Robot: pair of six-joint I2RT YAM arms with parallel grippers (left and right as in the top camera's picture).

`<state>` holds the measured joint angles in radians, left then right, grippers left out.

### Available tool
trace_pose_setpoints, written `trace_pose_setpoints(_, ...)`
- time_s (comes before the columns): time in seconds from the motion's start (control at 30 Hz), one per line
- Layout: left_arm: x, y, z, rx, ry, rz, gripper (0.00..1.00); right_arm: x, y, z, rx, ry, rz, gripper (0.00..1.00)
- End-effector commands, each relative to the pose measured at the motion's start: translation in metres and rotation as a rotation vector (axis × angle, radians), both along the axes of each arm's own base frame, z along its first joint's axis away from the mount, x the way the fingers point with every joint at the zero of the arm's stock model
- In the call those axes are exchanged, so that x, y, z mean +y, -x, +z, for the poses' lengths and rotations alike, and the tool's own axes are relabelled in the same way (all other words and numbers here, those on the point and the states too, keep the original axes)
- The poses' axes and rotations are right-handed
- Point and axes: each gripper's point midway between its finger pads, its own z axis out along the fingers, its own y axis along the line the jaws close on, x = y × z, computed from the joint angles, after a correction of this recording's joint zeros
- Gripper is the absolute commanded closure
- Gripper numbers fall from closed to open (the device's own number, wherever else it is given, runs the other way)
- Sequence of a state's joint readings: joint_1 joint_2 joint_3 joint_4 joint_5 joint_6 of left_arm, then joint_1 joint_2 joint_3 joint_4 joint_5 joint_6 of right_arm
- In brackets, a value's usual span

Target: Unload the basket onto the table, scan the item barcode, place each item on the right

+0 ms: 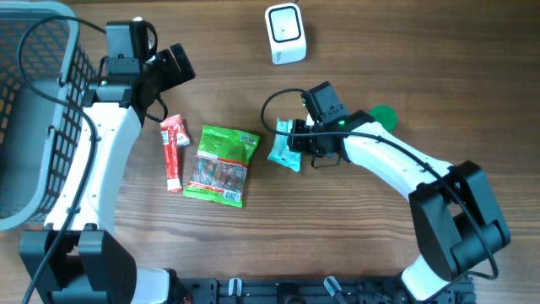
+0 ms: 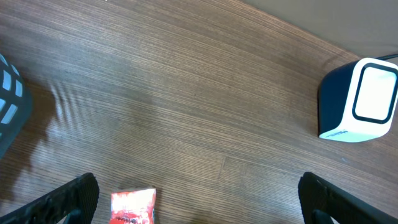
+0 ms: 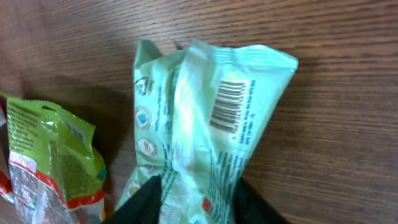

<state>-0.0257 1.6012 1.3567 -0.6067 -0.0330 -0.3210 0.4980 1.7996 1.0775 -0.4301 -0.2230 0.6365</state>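
R gripper (image 3: 198,194) jaws straddle teal packet (image 3: 205,118) at frame centre, barcode (image 3: 230,102) up; clamped or slack, can't tell. L gripper (image 2: 198,190) jaws wide apart, empty. Prob. pickup step. Next: firm grip, show barcode to scanner (image 1: 285,33), upper centre.

I am reading a barcode (image 3: 229,102) printed on the packet (image 3: 186,143), beside fine print too blurred to read. Round symbols (image 3: 144,115) are running down the packet's left edge. Left of the packet, lettering on the green bag (image 3: 56,155) is blurring out.
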Motion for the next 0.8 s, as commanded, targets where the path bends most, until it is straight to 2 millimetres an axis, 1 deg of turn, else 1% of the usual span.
trace_pose_setpoints(0.0, 0.001, -0.015, 0.01, -0.072, -0.004, 0.008, 0.0, -0.005, -0.01, 0.018, -0.03, -0.022, 0.047, 0.54)
trace_pose_setpoints(0.07, 0.001, -0.02, 0.015, -0.101, -0.002, 0.008, 0.0, -0.008, -0.018, 0.038, -0.031, -0.072, 0.073, 0.52)
trace_pose_setpoints(0.13, -0.016, -0.011, 0.007, -0.051, 0.064, -0.055, 0.0, -0.012, -0.027, 0.056, -0.048, -0.125, 0.115, 0.52)
trace_pose_setpoints(0.17, -0.029, -0.01, 0.007, -0.045, 0.136, -0.091, 0.0, -0.015, -0.031, 0.064, -0.053, -0.165, 0.128, 0.55)
trace_pose_setpoints(0.2, -0.042, -0.004, 0.005, -0.018, 0.209, -0.122, 0.0, -0.019, -0.034, 0.067, -0.052, -0.195, 0.12, 0.61)
trace_pose_setpoints(0.23, -0.052, 0.001, 0.002, 0.008, 0.26, -0.147, 0.03, -0.023, -0.038, 0.069, -0.055, -0.208, 0.109, 0.68)
trace_pose_setpoints(0.27, -0.061, 0.004, -0.001, 0.028, 0.292, -0.174, 0.14, -0.027, -0.04, 0.069, -0.059, -0.214, 0.103, 0.74)
trace_pose_setpoints(0.3, -0.075, 0.009, -0.008, 0.063, 0.324, -0.216, 0.68, -0.03, -0.043, 0.069, -0.067, -0.213, 0.102, 0.82)
trace_pose_setpoints(0.33, -0.085, 0.013, -0.017, 0.104, 0.334, -0.222, 0.94, -0.03, -0.043, 0.069, -0.074, -0.215, 0.114, 0.89)
trace_pose_setpoints(0.37, -0.098, 0.018, -0.027, 0.142, 0.344, -0.25, 0.96, -0.03, -0.043, 0.07, -0.075, -0.219, 0.122, 0.96)
trace_pose_setpoints(0.4, -0.118, 0.025, -0.044, 0.204, 0.346, -0.291, 0.96, -0.027, -0.041, 0.072, -0.087, -0.235, 0.157, 0.96)
trace_pose_setpoints(0.43, -0.133, 0.032, -0.053, 0.242, 0.358, -0.334, 0.96, -0.027, -0.041, 0.073, -0.091, -0.239, 0.165, 0.96)
trace_pose_setpoints(0.47, -0.155, 0.042, -0.062, 0.285, 0.389, -0.419, 0.96, -0.028, -0.043, 0.073, -0.095, -0.24, 0.162, 0.96)
trace_pose_setpoints(0.53, -0.191, 0.059, -0.074, 0.346, 0.459, -0.557, 0.96, -0.027, -0.047, 0.074, -0.109, -0.256, 0.166, 0.96)
trace_pose_setpoints(0.6, -0.209, 0.069, -0.087, 0.399, 0.485, -0.6, 0.96, -0.022, -0.048, 0.075, -0.115, -0.287, 0.18, 0.96)
trace_pose_setpoints(0.67, -0.221, 0.078, -0.096, 0.44, 0.493, -0.624, 0.96, -0.018, -0.045, 0.071, -0.093, -0.313, 0.191, 0.96)
trace_pose_setpoints(0.77, -0.23, 0.091, -0.106, 0.497, 0.494, -0.64, 0.96, -0.014, -0.044, 0.058, -0.057, -0.333, 0.198, 0.96)
